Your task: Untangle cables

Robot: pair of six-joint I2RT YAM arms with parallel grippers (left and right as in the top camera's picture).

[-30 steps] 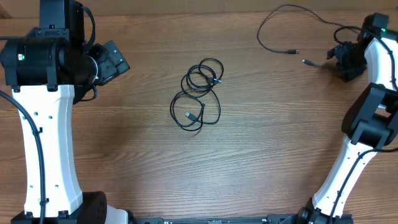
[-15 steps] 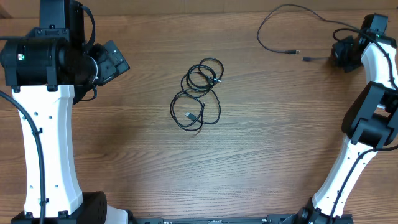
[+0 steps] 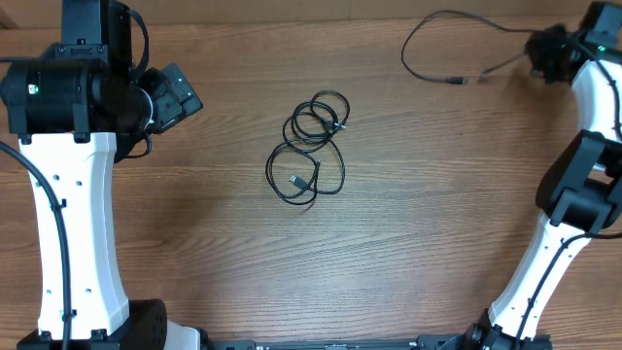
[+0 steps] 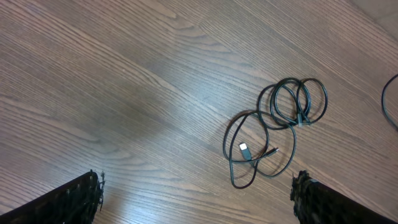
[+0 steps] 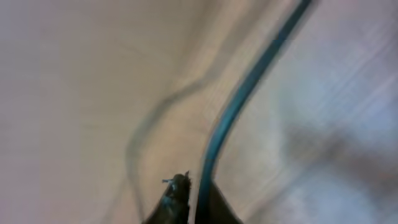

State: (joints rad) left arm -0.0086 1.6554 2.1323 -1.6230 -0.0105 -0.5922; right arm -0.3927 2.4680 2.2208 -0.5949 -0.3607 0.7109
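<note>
Right gripper (image 3: 547, 51) pressed together, pinching the loose cable (image 3: 405, 46), which runs out ahead of my fingertips. Left gripper (image 3: 178, 95) spread wide, holding nothing; coiled cable bundle (image 4: 273, 127) lies ahead, slightly right.

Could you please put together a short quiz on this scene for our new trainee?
1. True or false: the left gripper is open and clear of the coiled bundle.
2. The right gripper is shut on: A) the coiled bundle, B) the loose cable, C) nothing.
3. Fill in: seen from overhead, the coiled bundle lies near the ___ of the table.

Key
1. True.
2. B.
3. Centre.
</note>
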